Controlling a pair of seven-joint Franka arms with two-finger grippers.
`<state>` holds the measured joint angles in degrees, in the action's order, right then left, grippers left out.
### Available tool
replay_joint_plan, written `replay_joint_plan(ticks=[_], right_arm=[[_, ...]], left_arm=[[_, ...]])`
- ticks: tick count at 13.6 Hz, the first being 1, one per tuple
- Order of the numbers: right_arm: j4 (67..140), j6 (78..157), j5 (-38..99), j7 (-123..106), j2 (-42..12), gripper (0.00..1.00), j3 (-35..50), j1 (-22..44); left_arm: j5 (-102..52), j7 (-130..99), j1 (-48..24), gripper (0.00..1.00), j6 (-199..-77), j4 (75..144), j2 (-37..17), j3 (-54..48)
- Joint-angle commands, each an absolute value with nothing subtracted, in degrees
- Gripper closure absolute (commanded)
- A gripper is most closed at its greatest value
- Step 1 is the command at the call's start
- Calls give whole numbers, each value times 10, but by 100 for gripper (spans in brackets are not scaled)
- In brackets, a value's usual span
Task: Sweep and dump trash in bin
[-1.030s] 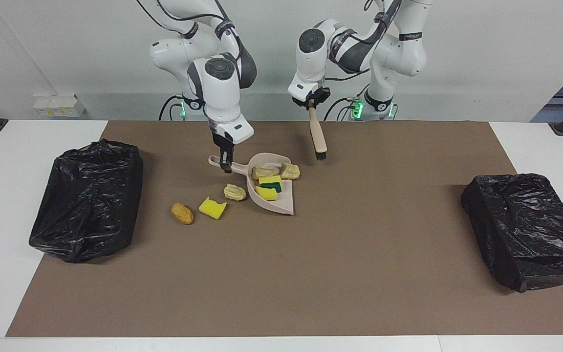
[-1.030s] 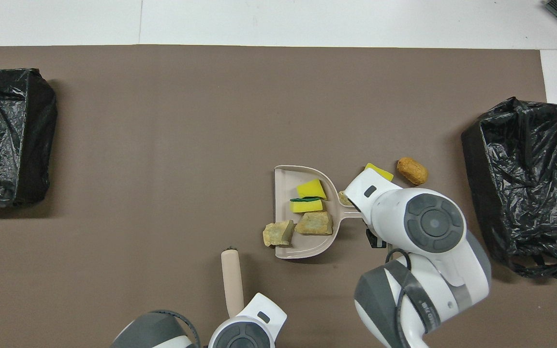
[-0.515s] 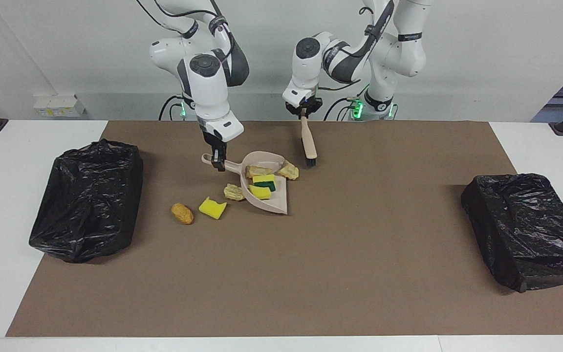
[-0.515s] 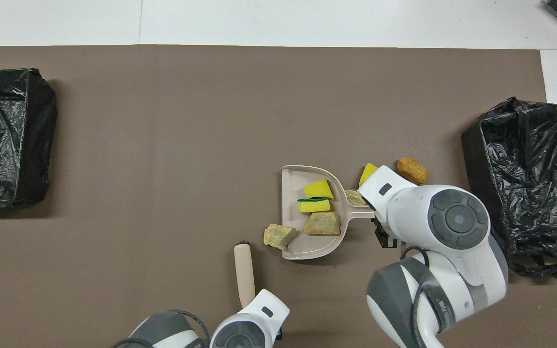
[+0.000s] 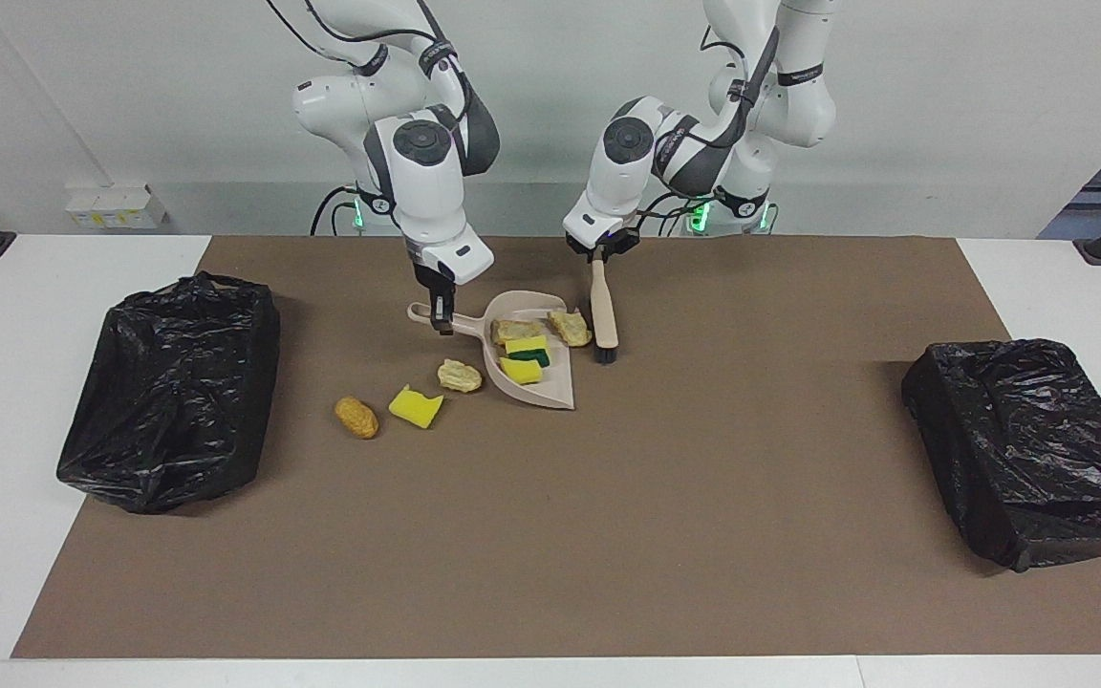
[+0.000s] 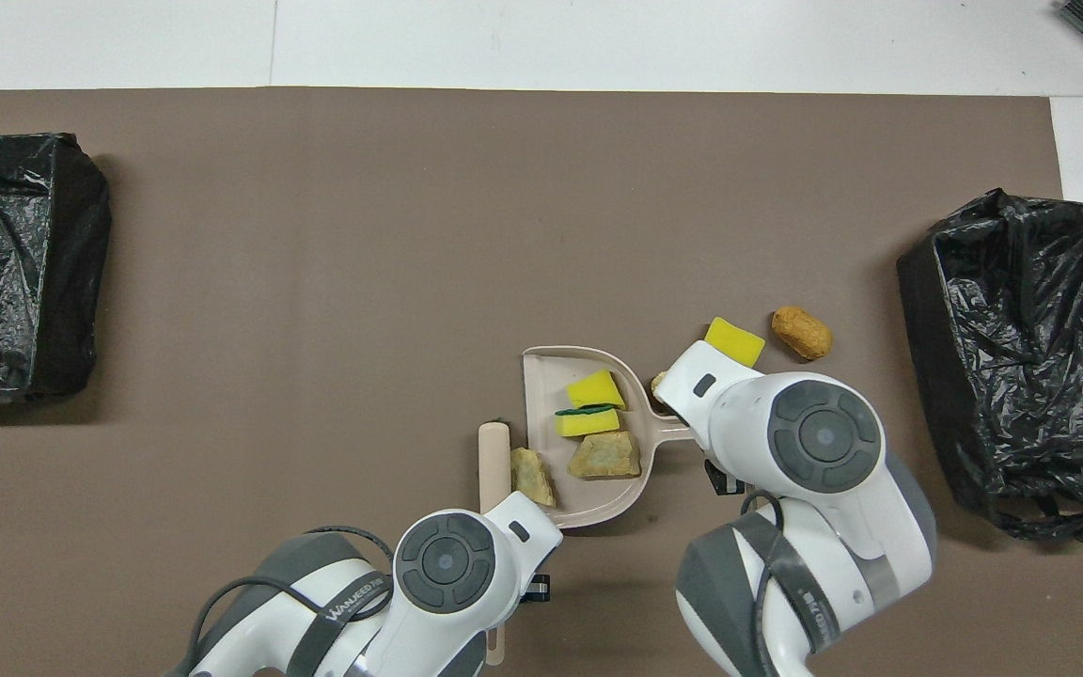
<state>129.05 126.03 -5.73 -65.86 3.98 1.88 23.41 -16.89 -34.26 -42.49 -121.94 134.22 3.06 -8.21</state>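
- The desk carried a brown mat with a black-lined bin at the right arm's end and a second bin at the left arm's end, both well apart from either hand.
- The dustpan lay on the mat, its handle clenched in the right hand and its open mouth turned toward the left hand. Over the last second it had shifted a little toward the right arm's end and come back.
- The brush hung down from the left hand, which was clamped on the top of its handle. It had swung in from a spot apart from the pan, and its bristles now sat at the pan's mouth.
- Of the trash, two yellow sponge pieces and a tan lump lay inside the pan. A fourth lump, a second ago just outside the lip, was now pressed onto the edge by the brush.
- Three scraps remained on the mat below the right hand, toward its bin: a pale lump touching the pan's back, a yellow sponge and a brown lump.
- I judged the sweeping roughly half done, with nothing dumped yet.
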Motion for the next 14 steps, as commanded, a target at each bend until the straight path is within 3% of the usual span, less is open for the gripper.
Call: replay_joint_plan(ticks=[1, 5, 14], right_arm=[[1278, 1247, -86, -666, 35, 100, 20, 242], [1281, 1246, -92, -676, 37, 100, 21, 241], [1302, 1307, 3, -732, 23, 100, 20, 224]], left_arm=[[-185, -307, -447, 100, -1216, 1306, 7, -83], [-200, -322, -448, 100, -1119, 1253, 13, -81], [-174, -562, -459, 100, -1058, 1249, 25, -85]])
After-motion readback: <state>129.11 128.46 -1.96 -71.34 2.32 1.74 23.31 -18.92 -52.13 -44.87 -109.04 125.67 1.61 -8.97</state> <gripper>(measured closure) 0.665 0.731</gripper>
